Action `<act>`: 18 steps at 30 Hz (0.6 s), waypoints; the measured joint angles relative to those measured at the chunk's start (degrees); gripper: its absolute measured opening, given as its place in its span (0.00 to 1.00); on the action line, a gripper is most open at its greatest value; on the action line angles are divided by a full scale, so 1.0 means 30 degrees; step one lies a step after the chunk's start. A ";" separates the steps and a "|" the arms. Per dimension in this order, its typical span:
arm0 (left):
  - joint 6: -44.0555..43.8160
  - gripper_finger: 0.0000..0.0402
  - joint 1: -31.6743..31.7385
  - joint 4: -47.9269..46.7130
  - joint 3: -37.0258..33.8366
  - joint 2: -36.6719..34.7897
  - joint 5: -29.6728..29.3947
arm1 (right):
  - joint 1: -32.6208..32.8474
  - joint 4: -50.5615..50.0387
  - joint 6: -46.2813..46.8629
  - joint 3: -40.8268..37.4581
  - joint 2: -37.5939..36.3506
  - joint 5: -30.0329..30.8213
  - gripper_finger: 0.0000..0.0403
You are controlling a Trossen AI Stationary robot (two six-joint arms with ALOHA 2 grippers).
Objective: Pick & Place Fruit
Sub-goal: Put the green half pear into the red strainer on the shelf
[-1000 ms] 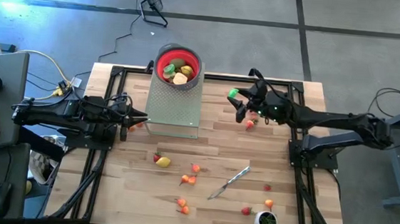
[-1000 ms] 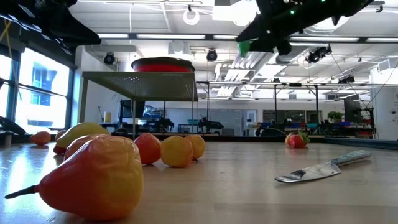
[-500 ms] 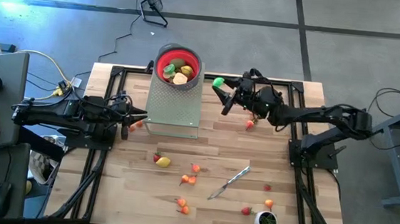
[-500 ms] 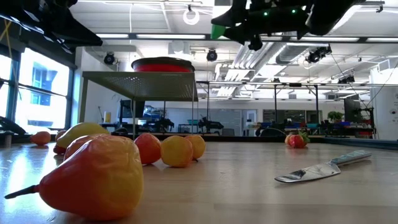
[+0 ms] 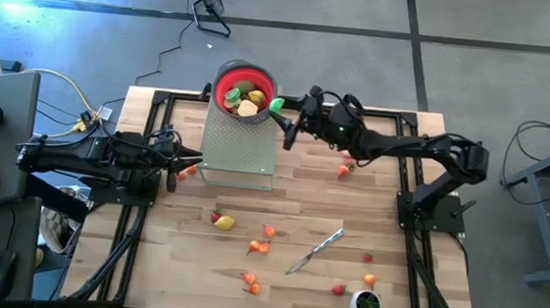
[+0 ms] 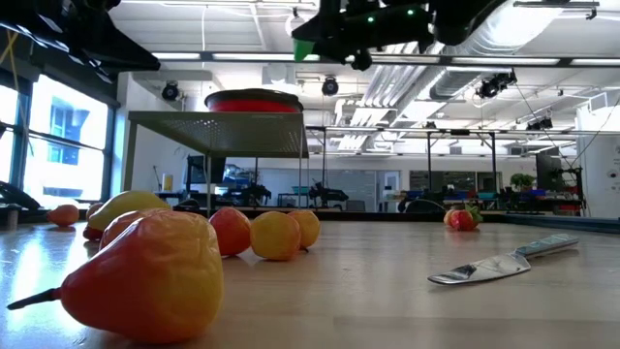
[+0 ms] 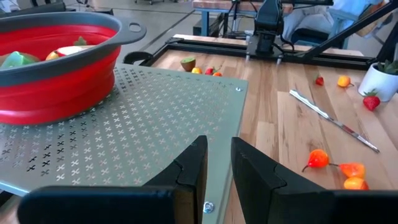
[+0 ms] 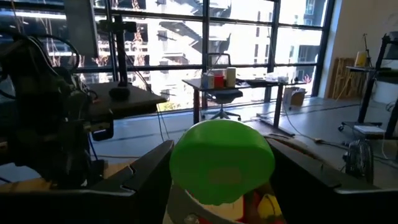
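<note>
Right gripper hangs at the rim of the red bowl, fingers clamped on a green fruit; the right wrist view shows the green piece wedged between the two fingers. That bowl sits on a perforated metal stand at the far side of the table and already holds several fruit pieces, green, yellow and tan.

Left gripper waits beside the stand, its fingers a narrow gap apart and empty, with two orange pieces just by it.

In front of the stand lie a yellow piece, orange pieces and a pair nearer the front edge. One silver knife lies well clear of the bowl, and one white cup stands at the front corner with red pieces beside it.
</note>
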 joint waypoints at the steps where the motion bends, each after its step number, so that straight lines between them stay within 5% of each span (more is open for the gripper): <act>1: 0.0000 0.17 0.0000 0.0014 0.0000 0.0000 0.0000 | -0.0007 -0.0034 -0.0285 0.0373 0.0353 0.0020 0.57; 18: 0.0058 0.17 -0.0006 0.0023 0.0000 0.0000 0.0000 | -0.1637 -0.0391 -0.1908 0.2888 0.3945 0.0063 0.57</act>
